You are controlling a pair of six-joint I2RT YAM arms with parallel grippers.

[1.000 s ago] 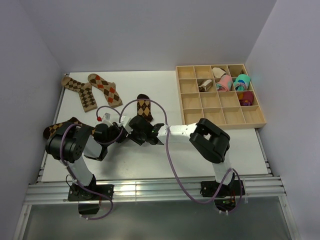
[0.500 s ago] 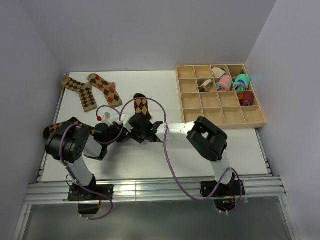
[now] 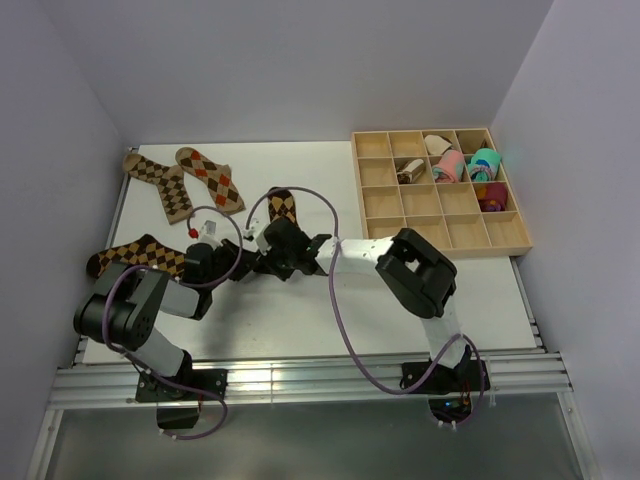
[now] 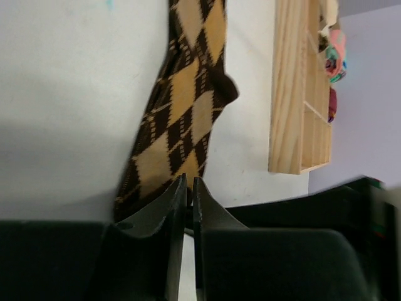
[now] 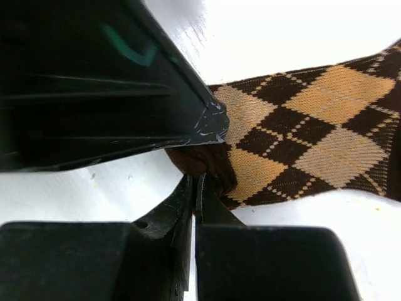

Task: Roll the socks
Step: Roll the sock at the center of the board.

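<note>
the right gripper has its jaws pressed together on the dark brown cuff of an argyle sock, and a small fold of that cuff bunches at the tips. the left gripper is closed to a thin slit over the same end of the sock, which runs in under its fingertips. its black body fills the upper left of the right wrist view, close against the right gripper.

from the cuff, the sock stretches away flat on the white table in tan and dark brown diamonds. it lies near the table's middle, toe toward the back wall. both arms reach in low to meet at its near end.

two more argyle socks lie side by side at the back left. a fourth argyle sock lies at the left edge, beside the left arm.

the wooden tray sits at the back right, well apart from the held sock. one compartment holds a brown-and-cream rolled bundle, with pink and teal bundles in the compartments to its right.
</note>
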